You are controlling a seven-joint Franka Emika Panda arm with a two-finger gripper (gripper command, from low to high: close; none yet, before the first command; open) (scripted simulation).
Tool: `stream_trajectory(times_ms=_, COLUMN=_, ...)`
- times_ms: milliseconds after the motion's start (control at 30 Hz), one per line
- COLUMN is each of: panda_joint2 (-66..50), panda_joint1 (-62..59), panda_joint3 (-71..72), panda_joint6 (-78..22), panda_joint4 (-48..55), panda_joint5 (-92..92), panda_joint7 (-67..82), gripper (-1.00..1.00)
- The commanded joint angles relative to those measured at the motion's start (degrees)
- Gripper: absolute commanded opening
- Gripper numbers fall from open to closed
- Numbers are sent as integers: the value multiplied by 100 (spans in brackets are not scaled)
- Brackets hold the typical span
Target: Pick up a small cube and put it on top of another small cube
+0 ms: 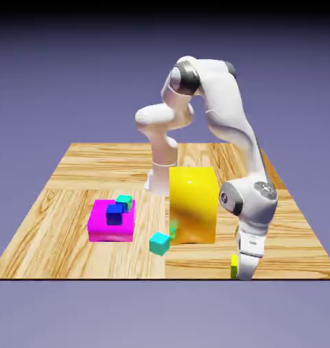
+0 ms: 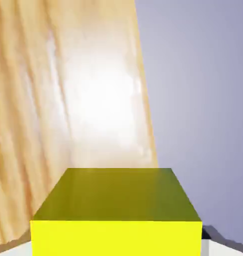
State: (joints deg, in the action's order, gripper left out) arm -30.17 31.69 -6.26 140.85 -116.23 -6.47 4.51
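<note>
The small yellow cube (image 1: 234, 266) sits between the fingers of my gripper (image 1: 240, 272), low over the table's front edge at the exterior view's right. In the hand view the cube (image 2: 116, 210) fills the bottom of the picture. It spans the gap between the fingers and hides most of them, so the gripper (image 2: 116, 250) is shut on it. Whether the cube rests on the wood or hangs just above it does not show. The bright cyan cube (image 1: 159, 242) lies on the table well to the left, in front of the big yellow block.
A large glossy yellow block (image 1: 193, 204) stands mid-table behind my hand. A magenta block (image 1: 111, 224) on the left carries a dark blue cube (image 1: 115, 214) and a teal-green cube (image 1: 124, 202). The table's front edge (image 1: 195, 277) runs right beside the gripper.
</note>
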Motion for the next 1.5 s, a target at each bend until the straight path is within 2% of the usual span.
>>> stream_trajectory(times_ms=0, panda_joint2=206, panda_joint1=17, panda_joint3=-2, panda_joint6=-182, panda_joint4=-21, panda_joint5=-9, panda_joint7=-4, gripper=-100)
stream_trajectory(times_ms=1067, panda_joint2=2933, panda_joint1=-5500, panda_joint3=2485, panda_joint6=-18, panda_joint4=-3107, panda_joint5=1445, panda_joint7=-7946, gripper=-100)
stream_trajectory(times_ms=1433, panda_joint2=1898, panda_joint1=-3509, panda_joint3=633, panda_joint6=1109, panda_joint4=-3203, panda_joint5=1802, panda_joint7=-7677, gripper=-100)
stream_trajectory(times_ms=1467, panda_joint2=1897, panda_joint1=-3509, panda_joint3=633, panda_joint6=1109, panda_joint4=-3203, panda_joint5=1802, panda_joint7=-7677, gripper=100)
